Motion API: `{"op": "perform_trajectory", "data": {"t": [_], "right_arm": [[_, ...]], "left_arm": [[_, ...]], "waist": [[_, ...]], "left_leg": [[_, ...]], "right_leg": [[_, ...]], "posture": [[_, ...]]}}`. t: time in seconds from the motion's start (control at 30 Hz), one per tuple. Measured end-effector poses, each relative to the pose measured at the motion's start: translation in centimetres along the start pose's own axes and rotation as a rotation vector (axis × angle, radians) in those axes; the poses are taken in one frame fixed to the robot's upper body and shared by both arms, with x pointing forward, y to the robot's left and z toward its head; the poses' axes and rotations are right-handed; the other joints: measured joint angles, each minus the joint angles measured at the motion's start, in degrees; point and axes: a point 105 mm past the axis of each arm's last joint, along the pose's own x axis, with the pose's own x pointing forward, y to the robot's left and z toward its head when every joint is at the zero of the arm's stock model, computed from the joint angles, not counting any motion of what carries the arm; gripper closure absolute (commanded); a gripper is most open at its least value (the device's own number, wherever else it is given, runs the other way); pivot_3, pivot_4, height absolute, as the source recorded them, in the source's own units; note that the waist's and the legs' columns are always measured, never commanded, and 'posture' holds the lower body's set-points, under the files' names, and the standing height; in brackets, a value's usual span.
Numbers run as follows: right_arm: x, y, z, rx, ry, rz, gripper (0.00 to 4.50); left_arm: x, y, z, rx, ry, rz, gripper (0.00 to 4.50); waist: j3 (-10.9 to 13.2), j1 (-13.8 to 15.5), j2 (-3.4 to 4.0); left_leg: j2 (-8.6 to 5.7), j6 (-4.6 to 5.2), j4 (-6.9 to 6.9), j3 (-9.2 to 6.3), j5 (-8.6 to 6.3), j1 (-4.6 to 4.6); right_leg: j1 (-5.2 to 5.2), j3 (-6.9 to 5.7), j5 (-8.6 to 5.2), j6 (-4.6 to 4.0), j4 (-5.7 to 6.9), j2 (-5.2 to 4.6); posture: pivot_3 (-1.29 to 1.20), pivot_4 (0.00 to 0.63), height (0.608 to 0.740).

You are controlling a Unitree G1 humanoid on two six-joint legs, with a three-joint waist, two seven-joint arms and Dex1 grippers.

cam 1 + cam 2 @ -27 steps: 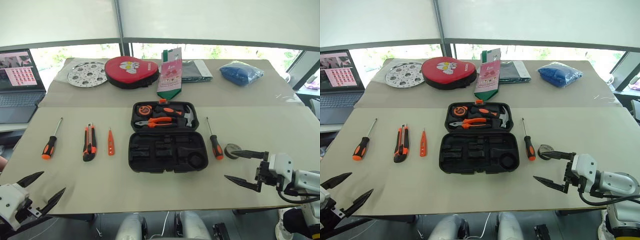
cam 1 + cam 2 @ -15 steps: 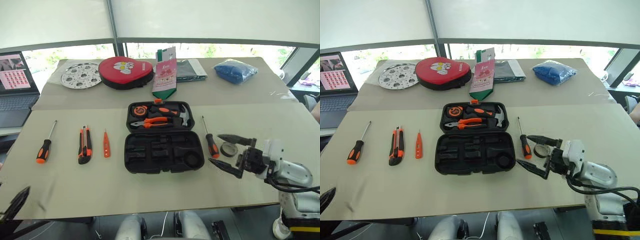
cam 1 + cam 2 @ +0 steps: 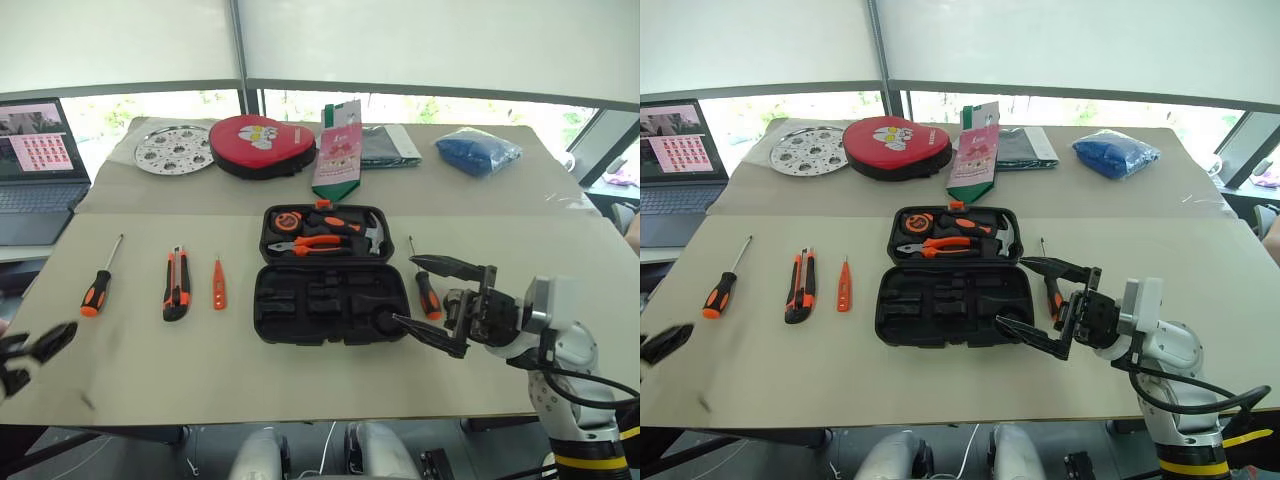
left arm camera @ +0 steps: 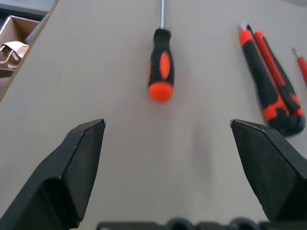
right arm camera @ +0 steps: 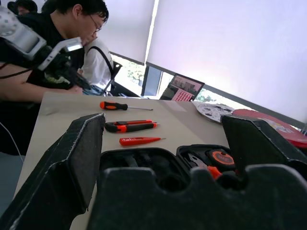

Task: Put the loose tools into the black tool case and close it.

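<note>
The open black plastic tool case (image 3: pixel 331 276) lies mid-table (lid flat). The right gripper (image 3: pixel 432 306) hovers wide open beside it; the left gripper (image 4: pixel 168 143) gapes near the table's left edge, by an orange-and-black-handled screwdriver (image 4: pixel 161 72)

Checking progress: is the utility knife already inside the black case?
No, the utility knife lies on the table, left of the open black case.

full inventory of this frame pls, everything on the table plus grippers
black tool case: 1, open, table centre
pliers: 1, orange-handled, in case lid
hammer: 1, in case lid
screwdrivers: 2, orange-black, one far left, one right of case
utility knife: 1, orange-black, left of case
tester pen: 1, orange, between knife and case
heart-shaped case: 1, red, far side
metal disc: 1, silver, far left
blue bag: 1, far right
laptop: 1, left edge
person: in right wrist view
left gripper: open, near left screwdriver
right gripper: open, at case's right end
</note>
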Motion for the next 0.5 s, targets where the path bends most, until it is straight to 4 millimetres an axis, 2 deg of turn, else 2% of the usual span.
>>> {"op": "perform_trajectory", "data": {"t": [0.1,0.23,0.33,0.5], "right_arm": [[0.0,0.0,-0.3,0.008,0.009,0.001,0.04],[0.2,0.1,-0.8,0.02,0.019,0.008,0.04],[0.2,0.2,-1.1,0.029,0.026,0.008,0.0],[-0.1,0.4,-1.6,0.04,0.04,0.006,0.0]], "left_arm": [[2.1,-0.6,1.0,0.013,0.052,0.01,0.0],[4.9,-0.1,1.1,0.031,0.114,0.066,0.0],[6.4,0.2,1.1,0.022,0.139,0.086,0.77],[7.8,1.0,0.2,0.012,0.207,0.106,2.7]], "waist": [[0.02,-0.49,0.03],[0.03,-1.03,0.04],[0.04,-0.93,0.03],[0.04,-0.74,0.03]], "left_leg": [[-0.05,-0.33,-0.18,0.03,0.18,0.1],[-0.06,-0.51,-0.26,0.03,0.28,0.11],[-0.03,-0.53,-0.24,0.02,0.29,0.08],[-0.05,-0.51,-0.23,0.03,0.28,0.06]], "right_leg": [[-0.08,0.04,-0.04,-0.08,0.11,0.07],[-0.16,0.02,-0.09,-0.18,0.19,0.15],[-0.17,-0.01,-0.09,-0.18,0.18,0.11],[-0.16,0.0,-0.09,-0.17,0.17,0.07]], "posture": [[0.0,0.15,0.74],[0.0,0.15,0.74],[0.0,0.15,0.74],[0.0,0.15,0.74]]}}
